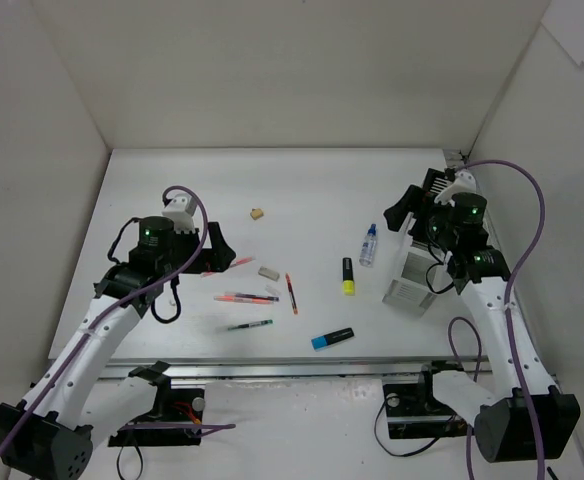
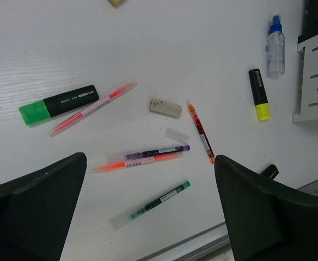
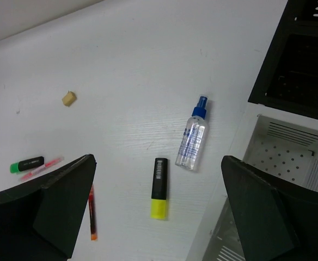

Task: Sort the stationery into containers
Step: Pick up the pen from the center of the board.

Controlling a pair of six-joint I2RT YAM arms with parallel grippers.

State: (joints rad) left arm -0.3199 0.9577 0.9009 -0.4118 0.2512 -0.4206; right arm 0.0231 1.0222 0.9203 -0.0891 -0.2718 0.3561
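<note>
Left gripper [image 2: 151,179], jaws wide and empty, hovers over thin orange and dark pens [image 2: 148,155] scattered on the white table [image 1: 302,190]. Further right lie a black-and-yellow highlighter [image 3: 159,187] and a clear blue-capped glue bottle [image 3: 191,142] (on its side). The right gripper [image 3: 159,163], equally wide and empty, hangs beside the slotted black-and-white desk organizer [image 1: 407,285].

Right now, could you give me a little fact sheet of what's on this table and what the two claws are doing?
Left gripper: open, empty, above the pens
Right gripper: open, empty, beside the organizer
Compartments in view: one black, one white, both look empty
Near the organizer: glue bottle, yellow highlighter
Near the front edge: blue highlighter
Mid-table: green highlighter, white eraser, several pens
Farthest back: tan eraser
Sorted so far: nothing visible
</note>
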